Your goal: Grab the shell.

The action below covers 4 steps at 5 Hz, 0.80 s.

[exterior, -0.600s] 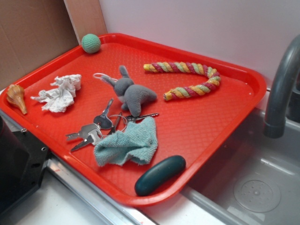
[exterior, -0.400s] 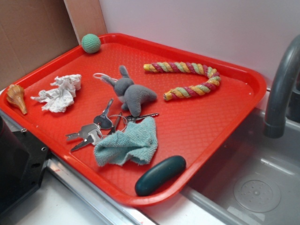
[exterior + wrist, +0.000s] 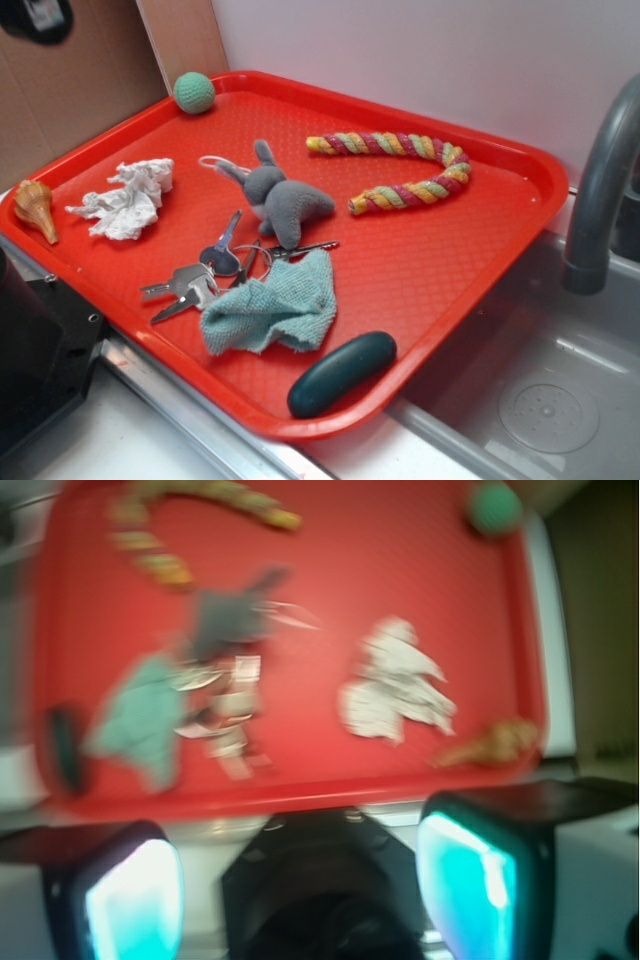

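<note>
The gripper hung above the near edge of the red tray, its two fingers spread wide apart with nothing between them, their pads glowing cyan in the blurred wrist view; in the exterior view only a dark part of the arm showed at the top left corner. The tray sat on a pale counter beside a grey sink basin with a dark faucet, a white wall and brown cardboard behind it. The shell lay at the tray's left rim, its thin point aimed toward the near side, apart from the gripper. A crumpled white tissue lay just beside the shell, toward the tray's middle. A green ball sat in the tray's far left corner. Near the tray's centre were a grey plush toy, a bunch of keys and a teal cloth; a braided rope curved along the far side, and a dark green oblong object rested on the near rim.
</note>
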### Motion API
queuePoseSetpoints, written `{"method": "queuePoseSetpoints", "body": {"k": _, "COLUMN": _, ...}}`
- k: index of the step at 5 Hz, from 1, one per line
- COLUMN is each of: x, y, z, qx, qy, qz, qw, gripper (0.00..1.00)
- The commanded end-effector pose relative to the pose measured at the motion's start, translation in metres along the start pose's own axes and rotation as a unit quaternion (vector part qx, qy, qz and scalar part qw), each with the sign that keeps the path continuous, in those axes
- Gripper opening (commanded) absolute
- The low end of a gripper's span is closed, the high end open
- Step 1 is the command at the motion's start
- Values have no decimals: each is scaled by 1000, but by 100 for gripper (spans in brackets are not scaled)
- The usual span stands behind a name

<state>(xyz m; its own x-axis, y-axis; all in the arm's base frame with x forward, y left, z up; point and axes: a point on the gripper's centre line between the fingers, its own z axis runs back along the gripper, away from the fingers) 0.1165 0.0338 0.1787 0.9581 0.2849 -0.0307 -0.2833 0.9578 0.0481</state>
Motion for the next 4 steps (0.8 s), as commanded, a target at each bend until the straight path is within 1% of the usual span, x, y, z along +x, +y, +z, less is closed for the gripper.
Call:
{"method": "queuePoseSetpoints", "body": {"k": 1, "x": 7, "y": 96, "z": -74, "qx": 55, "qy": -28, "qz": 244, "qw": 968, "gripper": 100}}
{"method": "queuePoseSetpoints", "body": {"k": 2, "x": 6, "y": 112, "z": -106, "qx": 65, "qy": -36, "qz": 288, "qw": 955, "gripper": 100}}
{"method": "queuePoseSetpoints", "body": {"k": 3, "x": 17, "y": 120, "z": -123, "qx": 54, "qy": -36, "qz": 261, "qw": 963, "gripper": 100}}
{"method": "queuePoseSetpoints", "body": {"k": 4, "x": 35, "y": 112, "z": -135, "qx": 53, "qy": -38, "qz": 223, "qw": 973, "gripper": 100}}
